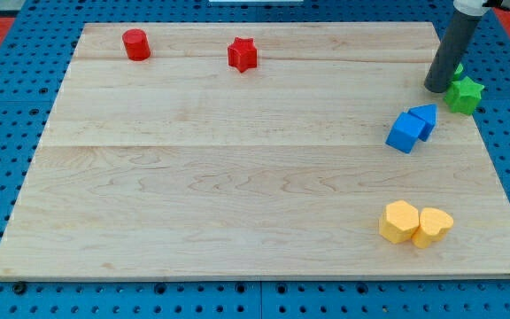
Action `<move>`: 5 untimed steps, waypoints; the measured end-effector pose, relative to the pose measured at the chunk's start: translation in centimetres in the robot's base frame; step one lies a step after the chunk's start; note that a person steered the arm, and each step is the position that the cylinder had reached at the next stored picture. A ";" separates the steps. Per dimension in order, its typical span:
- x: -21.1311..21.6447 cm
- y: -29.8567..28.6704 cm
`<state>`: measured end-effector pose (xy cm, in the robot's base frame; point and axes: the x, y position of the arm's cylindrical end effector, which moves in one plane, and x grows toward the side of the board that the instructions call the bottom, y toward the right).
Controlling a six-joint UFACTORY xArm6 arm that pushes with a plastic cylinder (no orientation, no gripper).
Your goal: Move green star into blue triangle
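The green star (pixel 465 94) lies near the board's right edge, toward the view's top. My tip (pixel 436 88) rests on the board just left of the star, touching or nearly touching it. A little more green shows behind the rod, above the star. The blue triangle (pixel 424 118) lies below and left of the star, pressed against a blue cube (pixel 405 132) on its lower left. A small gap separates the star from the triangle.
A red cylinder (pixel 135 44) sits near the view's top left and a red star near its top middle. A yellow hexagon (pixel 399 221) and a yellow heart (pixel 433 226) touch each other at the bottom right. The wooden board (pixel 237 177) lies on a blue pegboard.
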<state>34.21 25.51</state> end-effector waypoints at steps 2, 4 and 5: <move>-2.6 -0.4; -10.2 -1.6; -12.9 9.0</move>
<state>21.34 34.49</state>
